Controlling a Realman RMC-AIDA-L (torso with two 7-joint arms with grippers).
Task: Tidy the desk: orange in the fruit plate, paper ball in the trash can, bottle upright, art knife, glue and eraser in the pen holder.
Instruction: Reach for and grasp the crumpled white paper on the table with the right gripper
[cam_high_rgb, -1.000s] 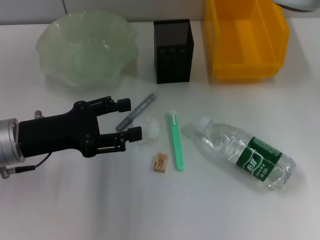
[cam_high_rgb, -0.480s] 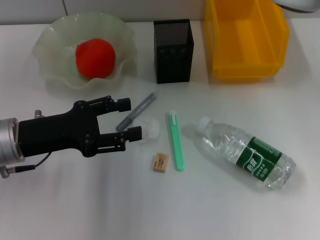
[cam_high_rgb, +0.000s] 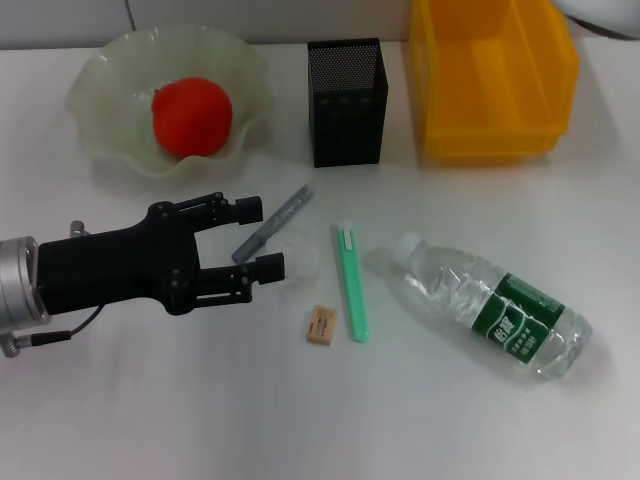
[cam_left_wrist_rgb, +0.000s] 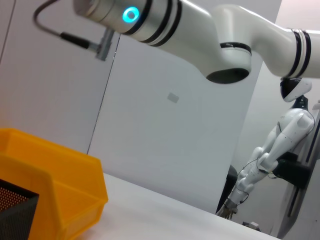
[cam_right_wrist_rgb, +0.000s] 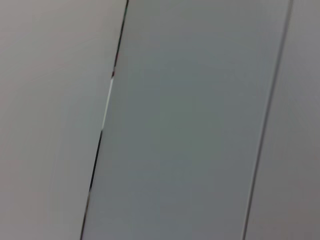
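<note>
White desk, head view. Yellow trash can far right; the part of its inside that shows looks empty. Green fruit plate far left.

Left gripper reaches in from the near left, low over the desk, fingers spread open, nothing between them. Right gripper is not in any view.

Bottle lies on its side, near right, cap pointing far-left; not upright yet. Black mesh pen holder stands far centre, between plate and trash can; what is inside it cannot be told.

Orange sits in the fruit plate. A second ago the plate was empty and half a second ago the orange was there, so that step counts as done.

Green art knife lies flat at centre, left of the bottle. Grey glue lies at an angle just beyond the upper fingertip of the left gripper. Eraser lies near, just left of the knife's near end.

Paper ball: half a second ago it was at the lower fingertip; now it is still there, only faint against the white desk.

Judgement: orange done; bottle, knife, glue and eraser all left to do, paper ball too. The open left gripper is nearest the glue.
</note>
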